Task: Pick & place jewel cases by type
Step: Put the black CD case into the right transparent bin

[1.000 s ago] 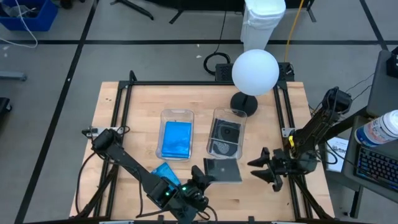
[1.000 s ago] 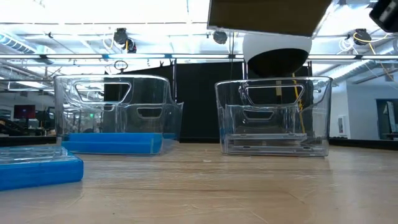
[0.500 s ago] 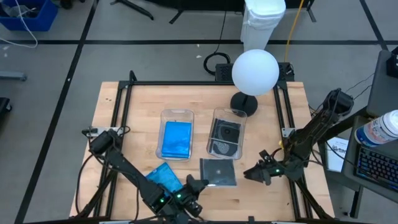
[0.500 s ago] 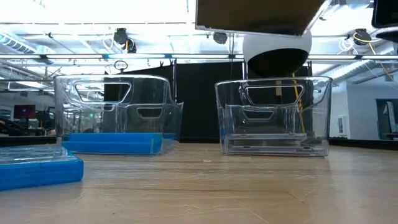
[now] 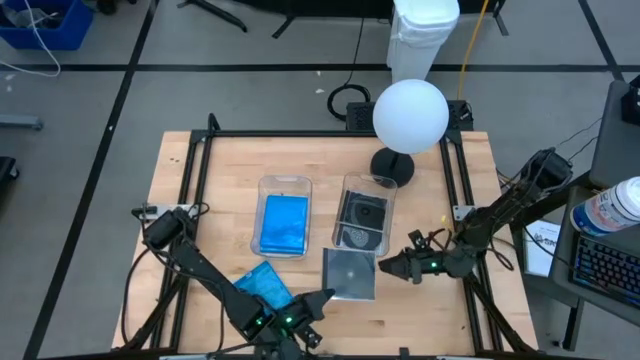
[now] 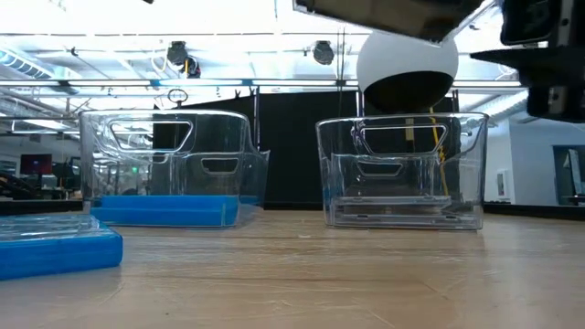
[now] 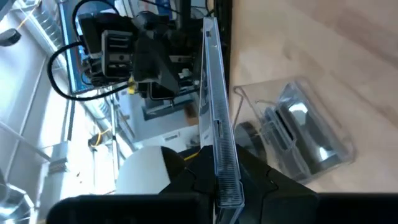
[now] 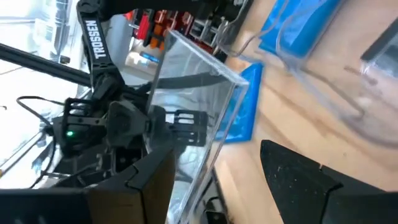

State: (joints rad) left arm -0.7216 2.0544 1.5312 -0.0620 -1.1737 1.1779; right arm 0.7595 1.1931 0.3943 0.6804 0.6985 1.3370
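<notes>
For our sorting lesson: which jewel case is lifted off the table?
The clear jewel case held by the left gripper. The others lie flat in the bins or on the table.

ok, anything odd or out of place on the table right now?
One thing: a blue square plastic jewel case lies loose on the wooden table, outside the clear plastic bin holding blue ones. The clear-grey jewel case isn't down either: the left hand grips its edge in mid-air while the right hand reaches for it, open.
</notes>
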